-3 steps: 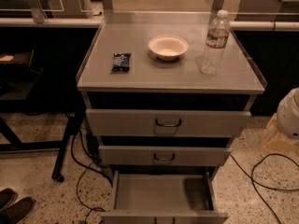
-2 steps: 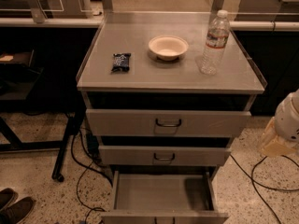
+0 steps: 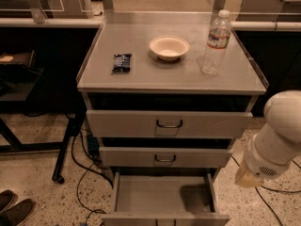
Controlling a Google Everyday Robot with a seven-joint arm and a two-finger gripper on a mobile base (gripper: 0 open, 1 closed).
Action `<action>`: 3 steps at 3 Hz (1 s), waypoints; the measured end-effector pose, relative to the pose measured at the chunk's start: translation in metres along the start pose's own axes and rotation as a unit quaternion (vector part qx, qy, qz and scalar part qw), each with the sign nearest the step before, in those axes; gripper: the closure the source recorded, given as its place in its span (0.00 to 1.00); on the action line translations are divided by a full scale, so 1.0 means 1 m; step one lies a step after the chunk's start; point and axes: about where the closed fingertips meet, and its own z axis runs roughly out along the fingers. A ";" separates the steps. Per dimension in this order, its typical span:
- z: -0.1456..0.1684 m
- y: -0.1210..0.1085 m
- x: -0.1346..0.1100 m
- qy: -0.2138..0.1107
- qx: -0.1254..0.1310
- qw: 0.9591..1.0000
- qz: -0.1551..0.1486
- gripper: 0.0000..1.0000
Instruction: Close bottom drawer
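Note:
The bottom drawer (image 3: 160, 194) of the grey metal cabinet (image 3: 169, 79) is pulled far out. Its flat tray interior is bare, and its front panel (image 3: 164, 219) sits at the lower frame edge, with the handle cut off from view. The two drawers above it, the top drawer (image 3: 169, 124) and the middle drawer (image 3: 165, 157), each stand a little way out with a dark gap above. A white arm segment (image 3: 277, 140) shows at the right, beside the cabinet at middle-drawer height. My gripper itself is in view.
On the cabinet top stand a cream bowl (image 3: 169, 47), a clear water bottle (image 3: 215, 44) and a dark snack packet (image 3: 122, 62). Black cables (image 3: 82, 173) trail on the floor at the left. A black table leg (image 3: 66, 149) and shoes (image 3: 14, 208) are at the lower left.
The white arm has come further into view from the right edge, moving left toward the cabinet. The drawers and the things on top have not moved.

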 end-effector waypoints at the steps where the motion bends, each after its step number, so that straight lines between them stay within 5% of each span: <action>1: 0.056 0.007 -0.005 0.006 -0.039 0.999 0.008 1.00; 2: 0.057 0.007 -0.005 0.006 -0.039 0.999 0.008 1.00; 3: 0.090 0.018 -0.002 0.016 -0.066 0.998 0.020 1.00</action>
